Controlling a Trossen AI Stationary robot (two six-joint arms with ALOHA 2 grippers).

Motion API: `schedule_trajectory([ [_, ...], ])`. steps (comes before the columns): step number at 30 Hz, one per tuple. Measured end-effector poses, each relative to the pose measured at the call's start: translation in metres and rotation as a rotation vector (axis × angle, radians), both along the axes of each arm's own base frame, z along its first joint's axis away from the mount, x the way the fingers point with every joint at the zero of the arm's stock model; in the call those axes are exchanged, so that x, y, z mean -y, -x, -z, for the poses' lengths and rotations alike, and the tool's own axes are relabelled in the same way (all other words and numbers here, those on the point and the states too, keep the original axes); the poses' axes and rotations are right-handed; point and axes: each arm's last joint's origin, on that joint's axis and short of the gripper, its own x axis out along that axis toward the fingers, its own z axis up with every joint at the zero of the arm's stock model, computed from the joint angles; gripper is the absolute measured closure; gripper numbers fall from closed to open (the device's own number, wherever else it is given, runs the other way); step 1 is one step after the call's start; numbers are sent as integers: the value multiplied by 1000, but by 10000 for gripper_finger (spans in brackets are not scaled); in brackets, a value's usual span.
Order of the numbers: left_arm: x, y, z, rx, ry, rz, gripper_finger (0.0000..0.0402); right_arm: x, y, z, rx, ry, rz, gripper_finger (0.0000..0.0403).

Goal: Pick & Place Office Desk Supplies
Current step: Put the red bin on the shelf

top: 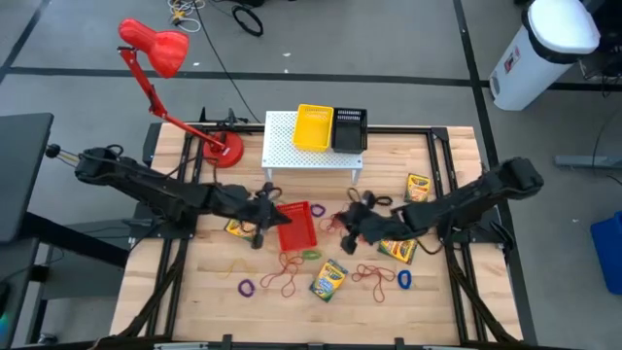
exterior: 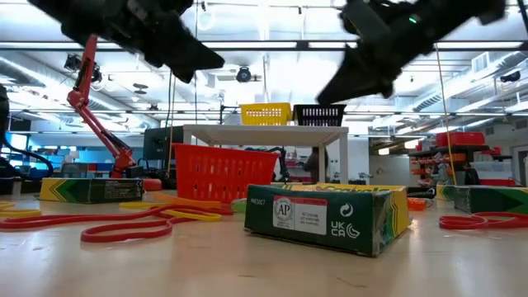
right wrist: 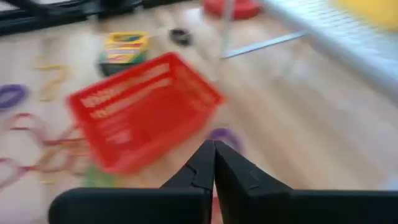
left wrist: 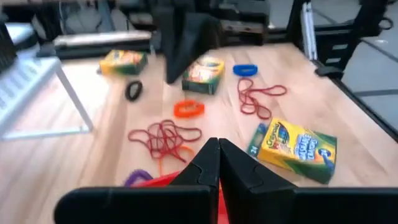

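Note:
Several yellow-and-green crayon boxes (top: 328, 280) (top: 398, 251) (top: 418, 187) lie flat on the wooden table. Loose rubber bands lie among them: red tangles (top: 374, 277) (left wrist: 163, 138), a purple one (top: 246, 288) and a blue one (top: 404, 279). A red mesh basket (top: 298, 226) stands mid-table. My left gripper (top: 264, 216) (left wrist: 217, 155) hangs shut at the basket's left side, above the table. My right gripper (top: 348, 226) (right wrist: 214, 155) hangs shut at its right side, also raised. Nothing shows between either pair of fingertips.
A white perforated rack (top: 311, 151) at the far edge carries a yellow bin (top: 313, 126) and a black bin (top: 350, 128). A red desk lamp (top: 155, 49) has its base (top: 225, 149) at the far left. Bare wood lies along the near edge.

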Motion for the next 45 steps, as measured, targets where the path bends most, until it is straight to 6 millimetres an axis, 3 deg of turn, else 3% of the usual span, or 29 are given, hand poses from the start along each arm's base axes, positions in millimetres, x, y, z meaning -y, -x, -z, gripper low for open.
schedule_trajectory([
  [4, 12, -16, 2, -99, 24, -19, 394, 16, 18, 11, 10, 76, 63, 385],
  [7, 21, -29, 6, -212, 32, -43, 381, 26, 25, 14, 33, 31, 55, 397],
  [20, 60, -84, 9, -577, 6, -171, 297, 27, 32, 16, 37, 35, 23, 395],
  [31, 79, -106, 43, -722, -79, -175, 243, 27, 32, 17, 24, 35, 18, 399],
  [36, 77, -104, 47, -760, -110, -199, 269, 27, 32, 17, 27, 34, 19, 391],
  [45, 76, -99, 45, -794, -173, -163, 386, 28, 32, 17, 25, 41, 28, 399],
])
